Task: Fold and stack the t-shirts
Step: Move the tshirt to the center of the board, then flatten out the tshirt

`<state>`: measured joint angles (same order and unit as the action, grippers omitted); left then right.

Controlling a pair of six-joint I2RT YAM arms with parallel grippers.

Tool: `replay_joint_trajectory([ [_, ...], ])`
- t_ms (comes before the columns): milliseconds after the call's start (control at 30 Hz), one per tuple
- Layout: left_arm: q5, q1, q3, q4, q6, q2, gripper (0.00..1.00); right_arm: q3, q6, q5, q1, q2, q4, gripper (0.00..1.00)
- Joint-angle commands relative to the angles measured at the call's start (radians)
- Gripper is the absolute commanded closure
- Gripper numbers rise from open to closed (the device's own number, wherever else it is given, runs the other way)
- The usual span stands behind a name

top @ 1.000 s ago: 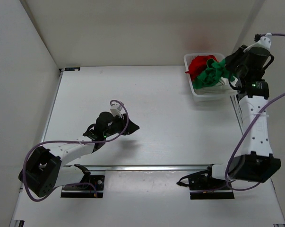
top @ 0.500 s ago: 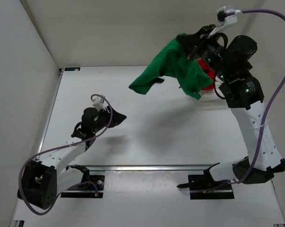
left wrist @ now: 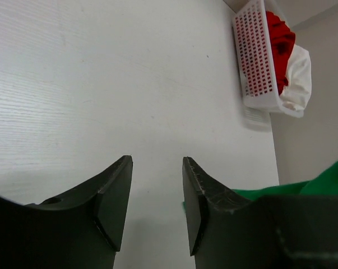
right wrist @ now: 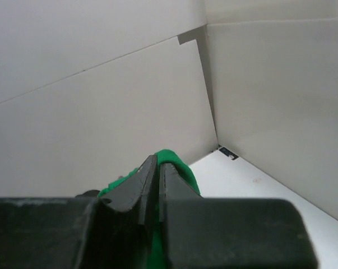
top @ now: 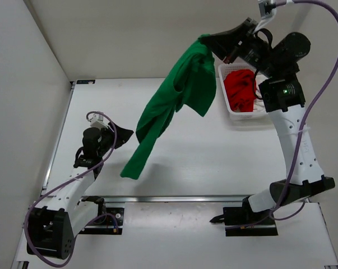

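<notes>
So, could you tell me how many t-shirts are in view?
3. The green t-shirt hangs from the right gripper above the table; the red t-shirt and white t-shirt lie in the basket. Others may hide beneath.

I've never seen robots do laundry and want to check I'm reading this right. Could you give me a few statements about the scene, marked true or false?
1. The right gripper holds the green shirt up in the air. True.
2. The left gripper grips that shirt as well. False: it is open, empty and apart from it.
3. The red shirt lies in the basket. True.
4. The white shirt hangs from a gripper. False: it lies bunched in the basket, beside the red shirt.
</notes>
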<state>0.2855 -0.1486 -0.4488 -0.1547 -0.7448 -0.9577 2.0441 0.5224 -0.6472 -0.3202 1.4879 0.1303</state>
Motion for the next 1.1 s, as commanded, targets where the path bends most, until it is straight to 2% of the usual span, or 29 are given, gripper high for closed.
replay_joint_trajectory([
  [0,-0.026,0.032,0.025,0.012,-0.018,0.019,0.48,-0.303,0.172,-0.264,0.114,-0.127,-0.358,1.0],
  [33,-0.034,0.037,0.022,0.015,-0.024,0.026,0.48,-0.402,0.171,-0.287,0.13,-0.153,-0.412,1.0],
  [67,-0.042,0.04,0.028,0.011,-0.021,0.02,0.48,-0.602,0.192,-0.349,0.163,-0.214,-0.58,1.0],
  [100,-0.057,0.038,0.018,0.018,-0.021,0.02,0.48,-0.824,0.232,-0.383,0.18,-0.263,-0.669,1.0],
  [133,-0.066,0.032,0.016,0.021,-0.012,0.011,0.48,-0.917,0.261,-0.39,0.232,-0.277,-0.799,1.0],
  [200,-0.091,0.026,0.013,0.03,-0.007,0.002,0.48,-1.196,0.315,-0.341,0.346,-0.316,-0.891,1.0],
  [300,-0.118,0.015,0.035,0.029,-0.002,-0.016,0.48,-1.352,0.335,-0.27,0.452,-0.246,-0.762,0.98],
  [367,-0.146,-0.006,0.042,0.049,0.007,-0.015,0.48,-1.397,0.384,-0.23,0.515,-0.217,-0.755,0.76],
  [400,-0.163,0.0,0.044,0.067,0.016,-0.012,0.49,-1.395,0.389,-0.23,0.514,-0.197,-0.758,0.67],
  [433,-0.172,-0.009,0.044,0.069,0.019,-0.003,0.48,-1.377,0.375,-0.188,0.503,-0.196,-0.688,0.63],
  [467,-0.184,-0.005,0.045,0.082,0.027,0.005,0.48,-1.322,0.311,-0.113,0.468,-0.202,-0.532,0.58],
  [500,-0.199,-0.002,0.05,0.089,0.027,0.011,0.47,-1.234,0.181,-0.059,0.399,-0.204,-0.441,0.56],
  [533,-0.212,0.001,0.047,0.087,0.027,0.013,0.46,-1.132,0.065,0.103,0.353,-0.198,-0.247,0.55],
  [567,-0.21,-0.003,0.047,0.092,0.035,0.007,0.45,-1.087,0.016,0.295,0.239,-0.187,-0.089,0.55],
  [600,-0.238,-0.012,0.042,0.107,0.042,0.005,0.44,-1.025,-0.055,0.455,0.128,-0.18,0.001,0.58],
  [633,-0.249,-0.019,0.039,0.109,0.044,-0.013,0.43,-0.992,-0.103,0.521,0.03,-0.163,0.023,0.61],
  [667,-0.258,-0.019,0.042,0.118,0.054,-0.035,0.43,-0.992,-0.117,0.596,-0.014,-0.155,0.047,0.72],
  [700,-0.281,-0.028,0.038,0.124,0.056,-0.062,0.44,-0.993,-0.136,0.601,-0.107,-0.123,0.04,0.84],
  [767,-0.278,-0.023,0.051,0.107,0.05,-0.087,0.43,-0.999,-0.134,0.555,-0.158,-0.086,0.029,0.94],
  [800,-0.279,-0.014,0.064,0.093,0.041,-0.092,0.43,-0.99,-0.143,0.525,-0.208,-0.039,0.02,0.94],
  [833,-0.284,-0.014,0.071,0.083,0.035,-0.101,0.42,-0.964,-0.174,0.52,-0.267,0.018,0.034,0.89],
  [933,-0.305,0.013,0.09,0.061,0.012,-0.113,0.39,-0.851,-0.266,0.581,-0.394,0.167,0.092,0.77],
  [1067,-0.295,0.047,0.104,0.015,-0.021,-0.153,0.41,-0.794,-0.328,0.676,-0.514,0.284,0.056,0.69],
])
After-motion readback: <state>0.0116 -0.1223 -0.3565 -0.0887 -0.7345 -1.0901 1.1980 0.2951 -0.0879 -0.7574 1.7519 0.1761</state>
